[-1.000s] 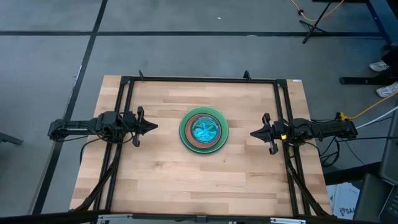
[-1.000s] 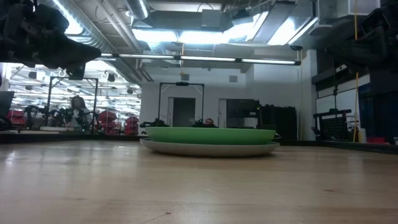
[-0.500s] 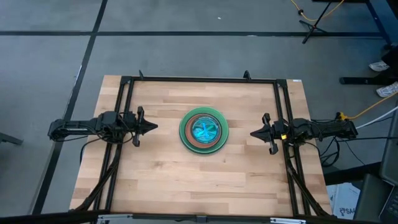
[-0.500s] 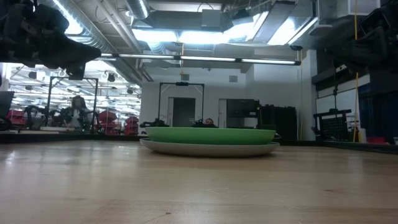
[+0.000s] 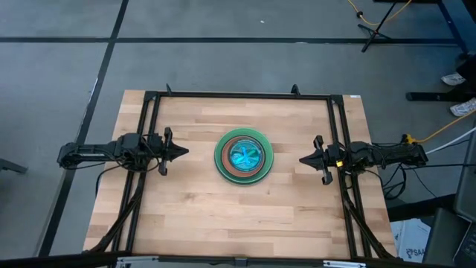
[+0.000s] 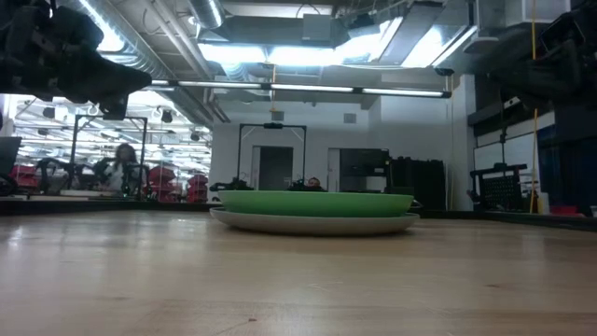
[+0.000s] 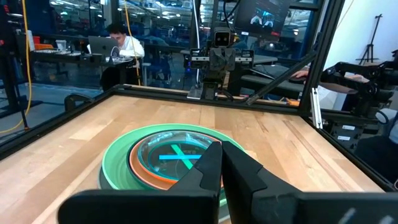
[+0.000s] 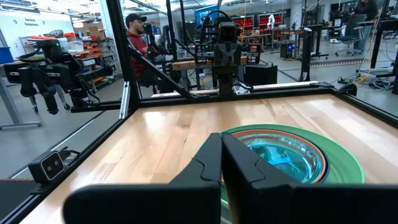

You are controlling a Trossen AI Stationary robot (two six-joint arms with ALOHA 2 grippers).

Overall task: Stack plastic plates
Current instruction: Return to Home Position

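While jaws sit shut, plates stacked centrally

Bright, even overhead light covers the wooden surface in the high view. In the low view the ceiling lights glare white, an arm shows as a dark silhouette, and a thin soft shadow lies under the stack of plates. The cyan plate glints.

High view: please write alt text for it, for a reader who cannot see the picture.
A stack of round plates, a cyan plate on top, sits at the middle of a wooden table. The left gripper and the right gripper hang shut on either side, pointing at the stack without touching it.
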